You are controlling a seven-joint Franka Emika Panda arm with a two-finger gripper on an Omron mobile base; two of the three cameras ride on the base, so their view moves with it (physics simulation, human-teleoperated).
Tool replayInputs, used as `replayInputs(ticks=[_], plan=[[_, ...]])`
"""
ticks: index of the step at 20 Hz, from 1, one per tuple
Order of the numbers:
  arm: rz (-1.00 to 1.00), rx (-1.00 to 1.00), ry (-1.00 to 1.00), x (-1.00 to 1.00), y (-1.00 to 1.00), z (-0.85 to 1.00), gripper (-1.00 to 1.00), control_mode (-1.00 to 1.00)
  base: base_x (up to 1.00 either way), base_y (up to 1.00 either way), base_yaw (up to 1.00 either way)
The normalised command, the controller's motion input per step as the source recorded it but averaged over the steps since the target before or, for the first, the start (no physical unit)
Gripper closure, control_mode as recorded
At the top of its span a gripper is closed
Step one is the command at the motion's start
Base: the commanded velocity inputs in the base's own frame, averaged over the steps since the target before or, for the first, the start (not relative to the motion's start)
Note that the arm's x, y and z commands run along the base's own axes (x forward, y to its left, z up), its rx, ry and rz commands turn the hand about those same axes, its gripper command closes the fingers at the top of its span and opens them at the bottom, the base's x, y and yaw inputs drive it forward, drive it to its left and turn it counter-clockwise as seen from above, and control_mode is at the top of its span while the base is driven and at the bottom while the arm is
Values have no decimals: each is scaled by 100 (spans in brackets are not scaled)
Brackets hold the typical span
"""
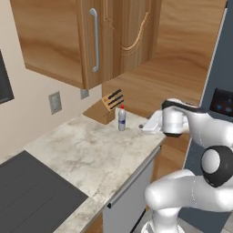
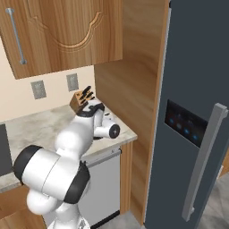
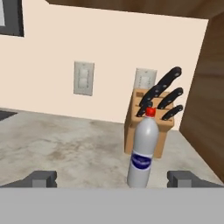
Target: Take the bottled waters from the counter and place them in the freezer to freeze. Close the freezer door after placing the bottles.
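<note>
red-capped bottle [image 3: 143, 154] upright before knife block [image 3: 147, 124], label unreadable; gripper [image 3: 113, 178] spread wide, empty.

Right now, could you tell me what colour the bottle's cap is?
Red; the bottle shows best in the hand view.

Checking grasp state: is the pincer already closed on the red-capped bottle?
No. In the hand view the pincer stands wide open, the red-capped bottle upright between its tips, untouched.

Red-capped bottle [image 3: 143, 154] upright on counter [image 1: 86, 150]; freezer door [image 2: 197, 112] open
</note>
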Motion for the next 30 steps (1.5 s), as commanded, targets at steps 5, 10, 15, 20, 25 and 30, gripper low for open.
replayInputs(ticks=[5,10,15,20,25,30], plan=[[-6,0,0,33,1,-31,-100,-100,0,0,0],[-4,0,0,27,1,-7,-100,-100,0,0,0],[-2,1,0,32,0,0,-100,-100,0,0,0],[-4,0,0,34,0,0,-100,-100,0,0,0],[0,0,0,12,5,0,-100,-100,0,0,0],[0,0,0,2,16,0,-100,-100,0,0,0]])
